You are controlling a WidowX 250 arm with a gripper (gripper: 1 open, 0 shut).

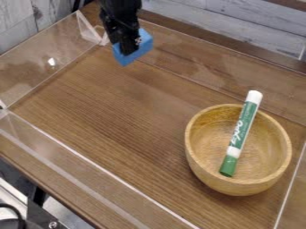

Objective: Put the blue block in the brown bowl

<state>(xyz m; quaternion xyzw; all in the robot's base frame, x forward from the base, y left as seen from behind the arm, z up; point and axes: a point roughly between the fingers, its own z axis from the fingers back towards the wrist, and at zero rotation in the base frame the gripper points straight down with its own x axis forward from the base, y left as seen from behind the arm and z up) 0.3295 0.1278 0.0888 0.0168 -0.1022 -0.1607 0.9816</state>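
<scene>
- The gripper (pixel 127 45) hangs at the far left of the scene, pointing almost straight down, well apart from the brown bowl (pixel 239 148) and up-left of it across the tabletop.
- Its dark fingers (pixel 121 38) are closed part-way around the blue block (pixel 134 49), which shows between and below them; the block is held.
- The blue block sits tilted in that grip, one corner lowest, just above the wood. Whether it touches the surface cannot be told.
- The black arm (pixel 117 12) rises from the gripper and leaves the picture at the top edge, further from the brown bowl than the block is.
- The wooden table (pixel 120 116) lies bare between the block and the brown bowl, its dark grain running toward the bowl.
- The brown bowl stands upright at the lower right, near the table's right edge, round, shallow and light-coloured with visible grain.
- A green-and-white marker (pixel 241 132) lies inside the brown bowl, slanted: its lower end rests on the bowl's floor and its white cap leans over the far rim.
- A clear wall (pixel 36 63) borders the table on the side away from the brown bowl, running along the left and front edges, with light glinting on it.
- A pale plank wall (pixel 245 18) stands behind the table, beyond the bowl's far side.
</scene>
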